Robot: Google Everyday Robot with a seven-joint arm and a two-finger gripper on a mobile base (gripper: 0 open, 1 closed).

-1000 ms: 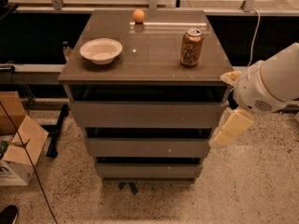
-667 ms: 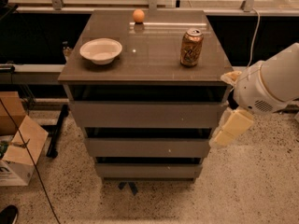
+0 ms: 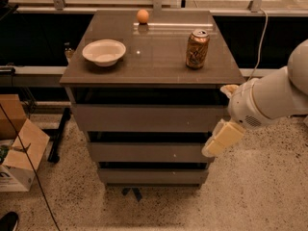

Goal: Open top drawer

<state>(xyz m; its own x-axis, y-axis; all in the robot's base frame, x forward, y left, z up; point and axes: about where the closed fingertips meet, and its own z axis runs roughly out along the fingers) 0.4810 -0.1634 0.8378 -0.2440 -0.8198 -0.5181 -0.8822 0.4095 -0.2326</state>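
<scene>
The top drawer (image 3: 144,118) sat just under the table's (image 3: 154,69) front edge, its long axis running left to right and its flat front facing the camera. A bowl (image 3: 104,51), nothing in it, stood near the left edge. A can (image 3: 197,48) stood near the right edge and an orange (image 3: 142,16) at the back edge. The gripper (image 3: 223,137) hung just beside the drawer's right end, fully open.

Cream end effector (image 3: 223,119) rt of grey top drawer (image 3: 144,118); white bowl (image 3: 103,51)
</scene>
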